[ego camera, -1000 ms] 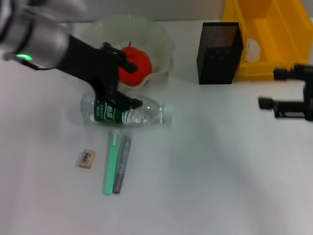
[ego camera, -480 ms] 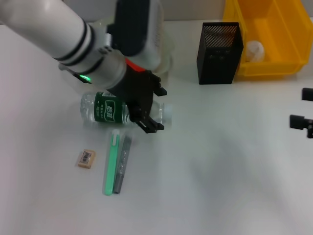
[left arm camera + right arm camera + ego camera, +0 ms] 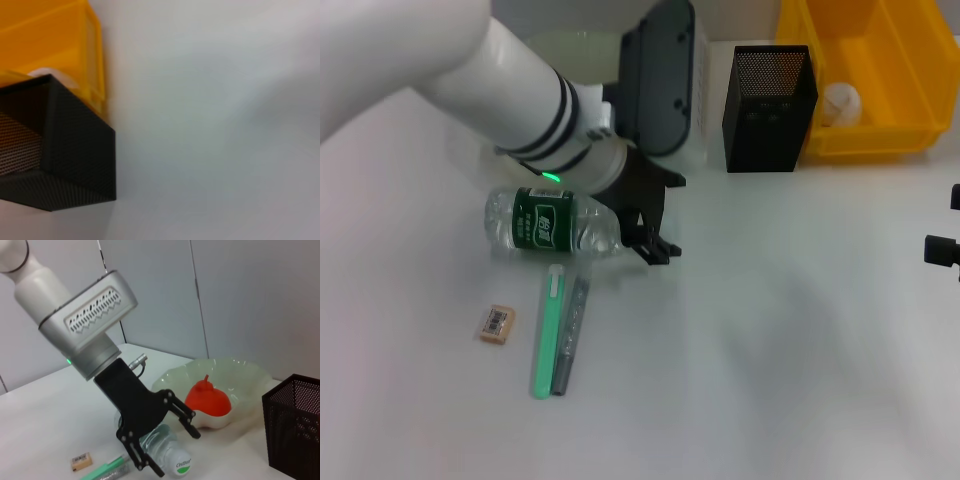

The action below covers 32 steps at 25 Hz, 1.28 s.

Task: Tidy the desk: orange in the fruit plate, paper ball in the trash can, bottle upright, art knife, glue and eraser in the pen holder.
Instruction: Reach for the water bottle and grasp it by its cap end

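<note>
The bottle [image 3: 552, 223] lies on its side on the desk [image 3: 770, 330]. My left gripper [image 3: 655, 238] is open, its fingers [image 3: 134, 450] straddling the cap end of the bottle [image 3: 165, 440]. The orange [image 3: 207, 397] sits in the fruit plate [image 3: 250, 375]; in the head view my left arm hides it. The eraser [image 3: 497, 323], the green art knife [image 3: 547, 330] and the grey glue [image 3: 570, 335] lie in front of the bottle. The paper ball [image 3: 840, 100] is in the trash can [image 3: 880, 120]. The pen holder [image 3: 770, 95] stands beside it. My right gripper [image 3: 950, 222] is open at the right edge.
My left arm's white forearm [image 3: 500, 70] reaches across the back left over the fruit plate. The left wrist view shows the pen holder [image 3: 60, 150] against the trash can [image 3: 50, 40], with bare desk [image 3: 210, 125] beside them.
My left arm has swung right, and its gripper has moved from the bottle's middle to its cap end. The right gripper has drawn back toward the right edge.
</note>
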Each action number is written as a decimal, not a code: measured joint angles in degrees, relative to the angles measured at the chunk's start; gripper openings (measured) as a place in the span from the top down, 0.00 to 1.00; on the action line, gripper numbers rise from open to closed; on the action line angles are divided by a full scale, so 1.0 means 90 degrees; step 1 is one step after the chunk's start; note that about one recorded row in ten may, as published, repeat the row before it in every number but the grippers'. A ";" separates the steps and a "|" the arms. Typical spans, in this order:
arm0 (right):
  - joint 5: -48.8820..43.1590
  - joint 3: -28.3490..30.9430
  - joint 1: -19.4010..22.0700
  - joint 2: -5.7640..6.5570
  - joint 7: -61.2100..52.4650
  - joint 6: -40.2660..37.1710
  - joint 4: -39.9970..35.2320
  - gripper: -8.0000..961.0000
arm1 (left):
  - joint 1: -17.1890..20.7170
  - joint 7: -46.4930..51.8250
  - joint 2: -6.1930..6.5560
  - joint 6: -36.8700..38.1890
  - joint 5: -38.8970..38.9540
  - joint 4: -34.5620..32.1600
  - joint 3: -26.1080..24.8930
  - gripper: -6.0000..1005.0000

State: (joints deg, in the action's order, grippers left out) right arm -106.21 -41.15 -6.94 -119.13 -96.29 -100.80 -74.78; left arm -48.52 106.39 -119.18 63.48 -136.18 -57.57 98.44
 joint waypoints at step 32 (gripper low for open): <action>0.0003 0.0022 -0.0234 0.0004 0.0016 0.0195 0.0297 0.15 | 0.0138 0.0121 0.0000 -0.1287 -0.0319 0.0473 0.1019 0.32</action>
State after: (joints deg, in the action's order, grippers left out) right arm -106.18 -40.95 -9.05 -119.09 -96.15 -99.05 -72.11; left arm -47.27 107.48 -119.18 51.90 -139.05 -53.32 107.61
